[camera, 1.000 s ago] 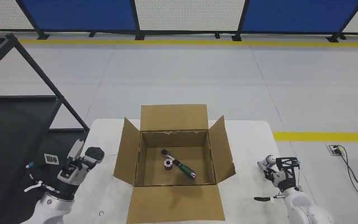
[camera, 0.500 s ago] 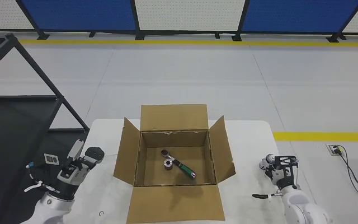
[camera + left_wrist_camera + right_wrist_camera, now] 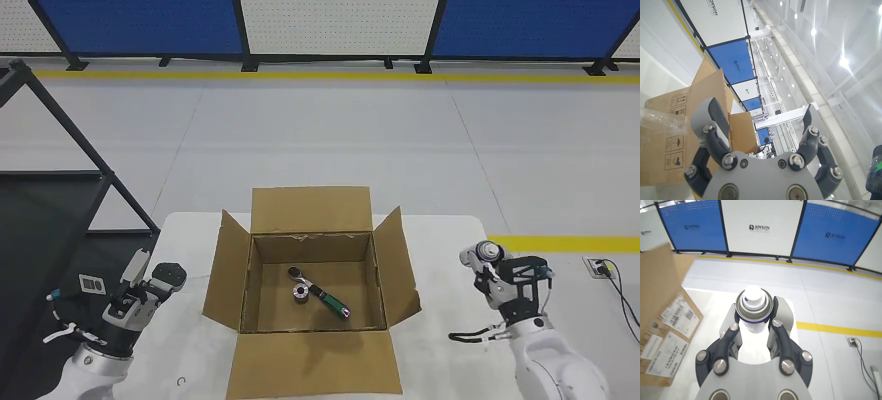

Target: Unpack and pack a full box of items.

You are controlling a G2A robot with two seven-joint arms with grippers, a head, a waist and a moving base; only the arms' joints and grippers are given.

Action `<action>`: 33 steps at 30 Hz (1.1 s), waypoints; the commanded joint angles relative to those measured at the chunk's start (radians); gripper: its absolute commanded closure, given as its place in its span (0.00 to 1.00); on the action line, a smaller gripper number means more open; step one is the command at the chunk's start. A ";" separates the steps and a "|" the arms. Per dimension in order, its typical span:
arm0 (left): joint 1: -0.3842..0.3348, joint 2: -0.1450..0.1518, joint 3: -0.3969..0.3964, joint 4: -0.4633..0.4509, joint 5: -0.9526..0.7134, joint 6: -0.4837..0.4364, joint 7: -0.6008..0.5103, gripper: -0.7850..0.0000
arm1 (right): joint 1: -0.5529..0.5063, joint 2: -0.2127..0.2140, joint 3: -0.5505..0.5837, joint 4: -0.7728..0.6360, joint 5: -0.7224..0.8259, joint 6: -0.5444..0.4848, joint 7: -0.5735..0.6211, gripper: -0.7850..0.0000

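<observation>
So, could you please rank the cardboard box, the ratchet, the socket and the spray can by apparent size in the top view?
1. cardboard box
2. ratchet
3. spray can and socket: look alike; the can sits in the right tool, partly hidden, so unranked.

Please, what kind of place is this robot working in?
Probably a factory hall or robot test area: blue and white partition panels fence the space, a yellow floor line marks it off, and a high ceiling with rows of lamps shows above.
</observation>
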 commanded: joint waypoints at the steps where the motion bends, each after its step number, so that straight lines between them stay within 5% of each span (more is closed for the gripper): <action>1: 0.000 0.000 0.000 0.000 0.000 0.000 0.000 0.00 | -0.002 0.000 -0.018 -0.083 -0.010 -0.019 0.007 1.00; 8: 0.000 0.000 0.000 0.000 0.000 0.000 0.000 0.00 | 0.031 0.000 -0.107 -0.306 -0.079 -0.066 0.020 1.00; 15: 0.000 0.000 0.000 0.000 0.000 0.000 0.000 0.00 | 0.133 -0.003 -0.249 -0.343 -0.048 -0.195 0.096 1.00; 33: 0.000 0.000 0.000 0.000 0.000 0.000 0.000 0.00 | 0.487 -0.072 -0.628 0.124 0.090 -0.138 0.361 1.00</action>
